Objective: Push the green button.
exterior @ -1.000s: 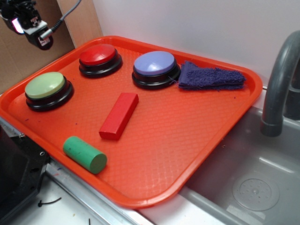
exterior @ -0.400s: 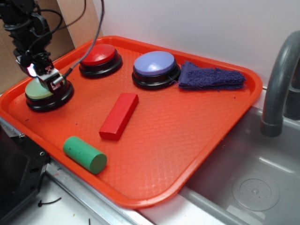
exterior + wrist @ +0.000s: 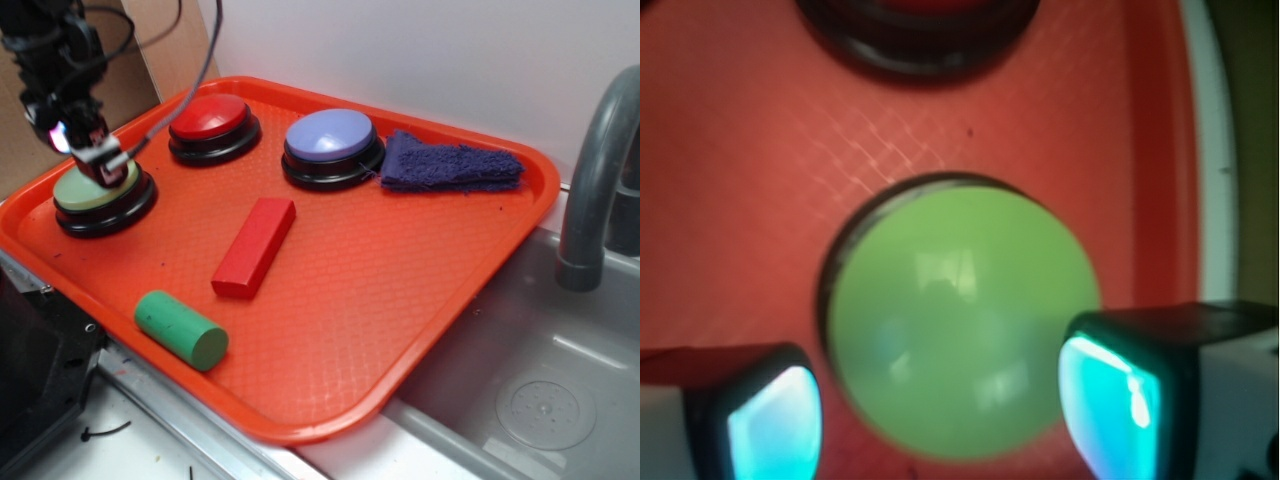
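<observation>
With my gripper [image 3: 940,410] spread over the green button [image 3: 960,315], I'd press its smooth, hard dome dead centre, not toward twelve o'clock.

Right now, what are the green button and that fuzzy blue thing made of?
The green button looks like smooth, glossy plastic: its domed top shows soft window-like reflections, and it sits on a shiny black base. The fuzzy blue cloth looks like terry towel fabric, matte, with a nubbly looped surface and ragged edges. Both are guesses from looks alone.
</observation>
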